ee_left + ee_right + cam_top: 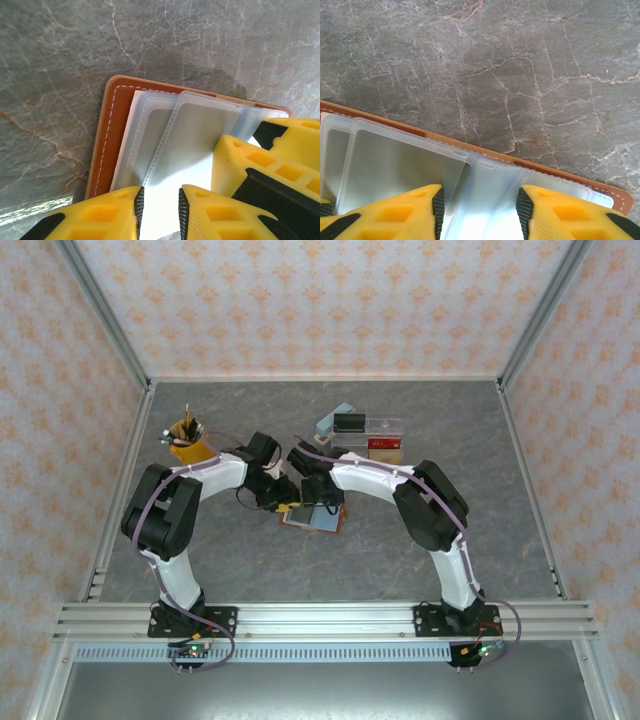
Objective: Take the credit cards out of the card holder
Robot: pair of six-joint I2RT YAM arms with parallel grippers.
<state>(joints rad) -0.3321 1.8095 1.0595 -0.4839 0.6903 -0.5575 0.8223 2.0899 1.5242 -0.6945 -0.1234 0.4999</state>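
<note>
The card holder (318, 521) lies open on the grey table between the two arms. Its reddish-brown leather cover (112, 130) carries several clear plastic sleeves (200, 135). My left gripper (160, 192) hovers over the sleeves with its jaws a narrow gap apart and nothing clearly between them. My right gripper (479, 195) is open, wider, its jaws straddling a raised sleeve fold (490, 185) near the cover's edge (620, 199). Its yellow fingers (235, 160) press in beside my left ones. The sleeves look pale, and the credit cards are hidden. Both grippers (298, 502) meet over the holder.
A clear acrylic organiser (392, 423) stands behind the holder, with a black box (349, 422) and a flat red item (384, 444) in it. A yellow cup of pencils (187, 443) stands at the back left. Walls enclose the table on three sides.
</note>
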